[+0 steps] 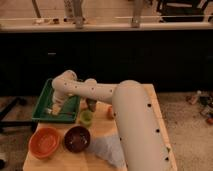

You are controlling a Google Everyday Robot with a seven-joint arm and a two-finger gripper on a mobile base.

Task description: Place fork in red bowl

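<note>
Camera view: fork grasp at risk

The gripper [56,106] is held open over the green tray [43,98], middle left, where the fork [65,114] appears to lie. The flat, thin handle could be missed or pinched askew.

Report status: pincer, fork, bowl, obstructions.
Pincer open, down in green tray. Fork not made out there. Red bowl empty. Maroon bowl beside it.
</note>
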